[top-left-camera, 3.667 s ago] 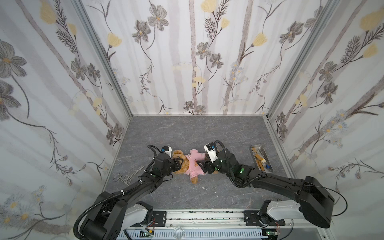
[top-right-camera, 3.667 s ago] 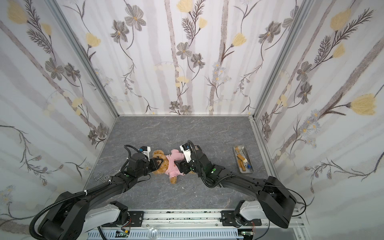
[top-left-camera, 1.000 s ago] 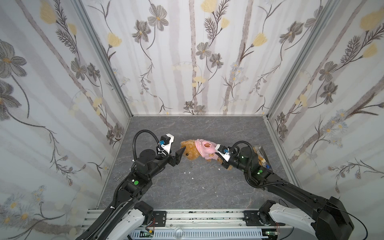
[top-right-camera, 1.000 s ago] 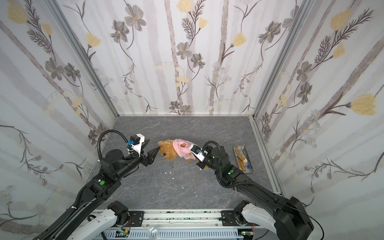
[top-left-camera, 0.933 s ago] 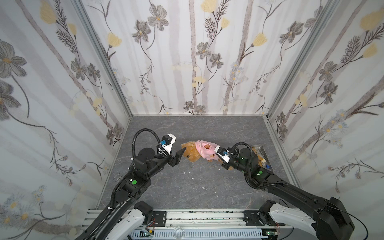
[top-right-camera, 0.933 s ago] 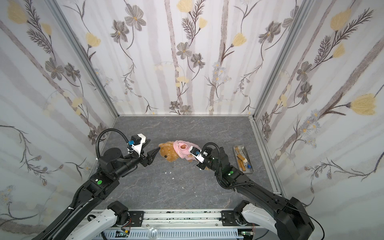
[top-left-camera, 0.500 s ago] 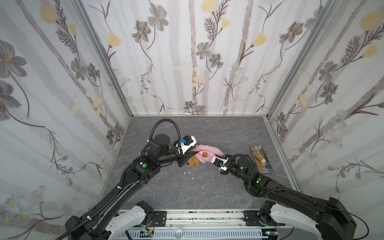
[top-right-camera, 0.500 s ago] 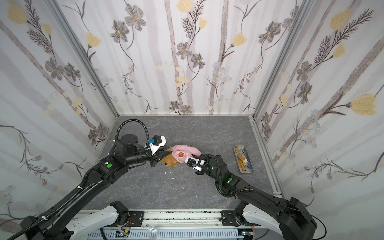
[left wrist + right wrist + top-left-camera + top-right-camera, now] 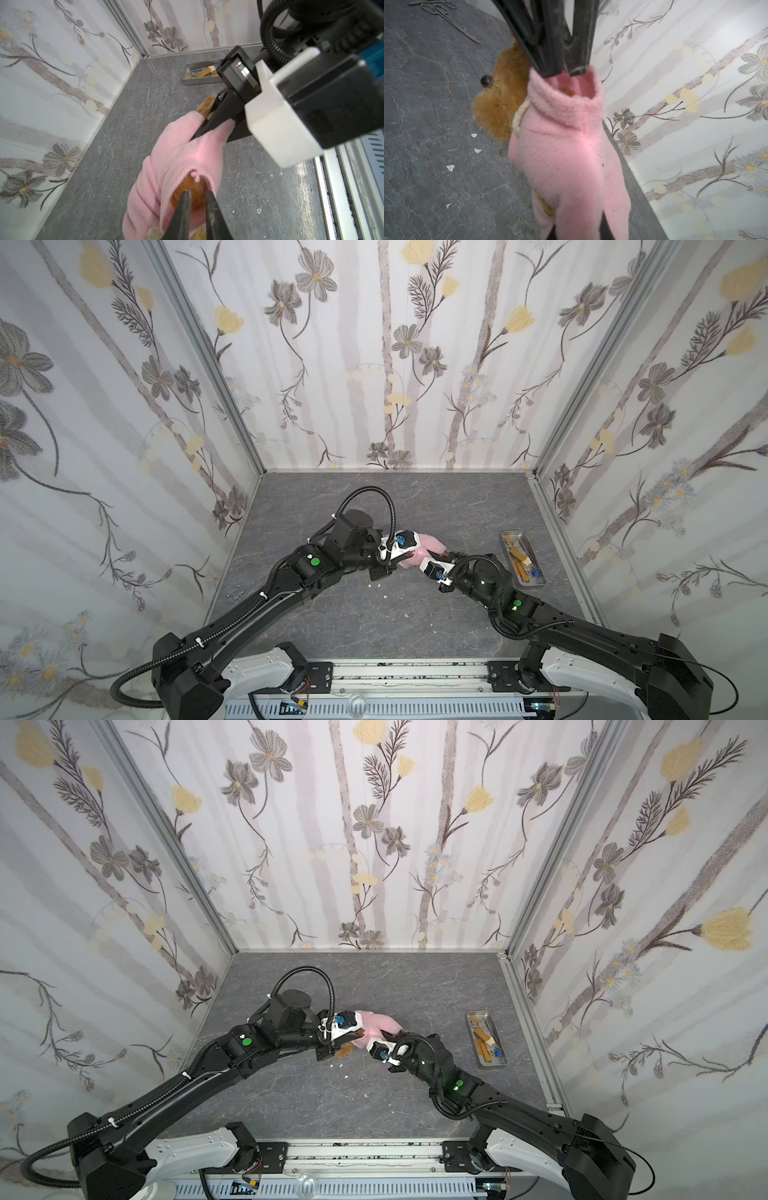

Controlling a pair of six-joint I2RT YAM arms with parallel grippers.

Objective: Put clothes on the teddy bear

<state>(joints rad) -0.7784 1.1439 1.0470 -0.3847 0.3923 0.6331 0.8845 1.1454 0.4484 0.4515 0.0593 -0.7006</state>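
**Bimanual cell seen from above, read from left to right.** A pair of scissors (image 9: pixel 237 597) is seen lying flat at the left edge of the grey table (image 9: pixel 374 614). The left gripper (image 9: pixel 197 193) is extended toward the centre. Its jaws are drawn almost together at an opening of the pink hoodie (image 9: pixel 432 544), and golden-brown plush is seen inside it. The teddy bear (image 9: pixel 500 104) is located over the middle of the table, between the two grippers. Its body is covered by the hoodie, and its head, with one dark eye, is seen beside a cream cord in the right wrist view. The opposite end of the hoodie is clamped by the closed right gripper (image 9: pixel 204 127). White specks (image 9: pixel 376 584) are scattered on the table just below the bear. A metal tray (image 9: pixel 540 581) holding small tools is placed near the right wall, well apart from the bear.
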